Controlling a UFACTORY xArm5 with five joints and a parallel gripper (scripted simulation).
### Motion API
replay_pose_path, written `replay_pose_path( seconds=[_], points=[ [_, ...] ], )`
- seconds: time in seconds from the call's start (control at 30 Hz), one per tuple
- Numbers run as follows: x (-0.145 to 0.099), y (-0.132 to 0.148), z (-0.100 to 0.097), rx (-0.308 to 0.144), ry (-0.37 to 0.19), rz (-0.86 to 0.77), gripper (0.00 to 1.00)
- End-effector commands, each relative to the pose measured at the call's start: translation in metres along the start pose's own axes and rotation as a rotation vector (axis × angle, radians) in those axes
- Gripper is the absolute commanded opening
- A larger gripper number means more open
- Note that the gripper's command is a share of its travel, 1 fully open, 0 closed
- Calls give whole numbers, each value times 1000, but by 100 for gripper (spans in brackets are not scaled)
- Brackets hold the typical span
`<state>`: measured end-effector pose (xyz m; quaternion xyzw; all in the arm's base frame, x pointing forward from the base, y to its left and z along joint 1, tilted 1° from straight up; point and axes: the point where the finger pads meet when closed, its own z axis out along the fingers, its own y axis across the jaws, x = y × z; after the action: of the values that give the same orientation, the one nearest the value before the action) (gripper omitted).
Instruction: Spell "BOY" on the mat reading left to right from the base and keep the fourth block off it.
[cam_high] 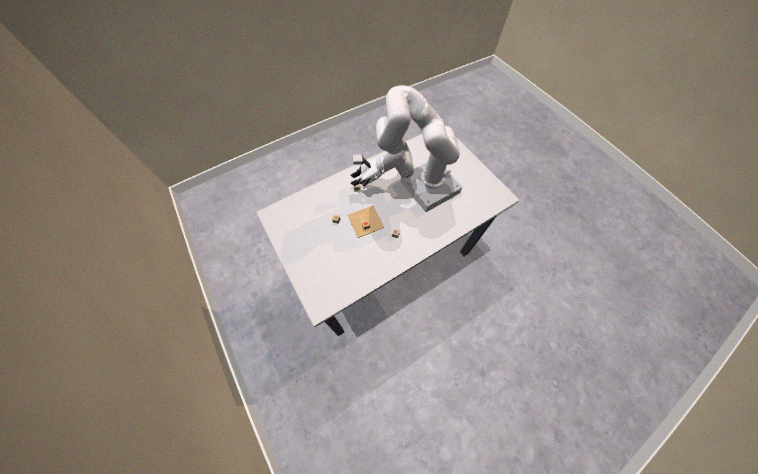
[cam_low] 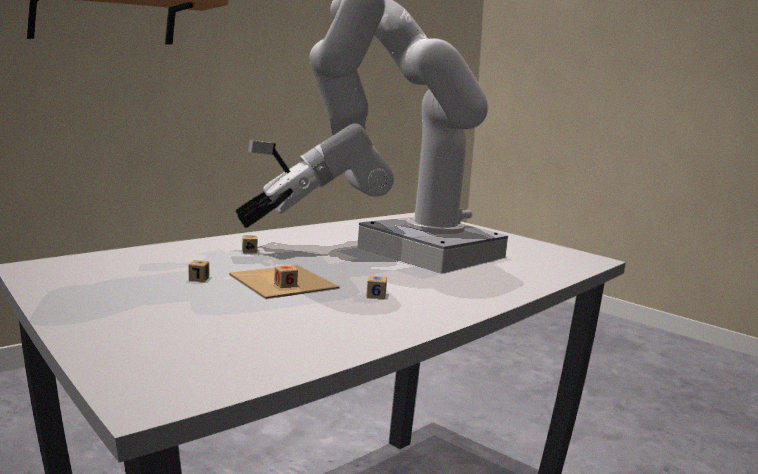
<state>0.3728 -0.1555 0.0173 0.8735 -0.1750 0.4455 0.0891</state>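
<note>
Mat (cam_low: 313,285) taken as landmark: a tan square lying flat on the white table (cam_low: 279,357). One block, red-marked (cam_low: 286,276), is seen standing on the mat near its middle. A blue-marked block (cam_low: 376,287) lies off the mat on the side toward the arm's base plate (cam_low: 491,245). A dark-marked block (cam_low: 198,270) lies off the mat on the opposite side. A fourth block (cam_low: 249,243) lies behind the mat, near the far table edge. Top letters cannot be read at this size.

Gripper (cam_low: 250,213) is held tilted above the fourth block, apart from it; the fingers stand about half open, with nothing seen between them.

Step judged: rise away from the fourth block. The fingers are best raised evenly, so that the block is not nudged or tipped.
</note>
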Motion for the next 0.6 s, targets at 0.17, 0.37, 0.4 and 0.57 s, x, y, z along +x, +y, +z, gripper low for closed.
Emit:
replay_pose_path(
  seconds=[0.17,0.37,0.4,0.57],
  points=[
    [5,0,-3,0,-187,0,47],
    [8,0,-4,0,-297,0,47],
    [9,0,-4,0,-315,0,47],
    [12,0,-7,0,-386,0,47]
  ],
)
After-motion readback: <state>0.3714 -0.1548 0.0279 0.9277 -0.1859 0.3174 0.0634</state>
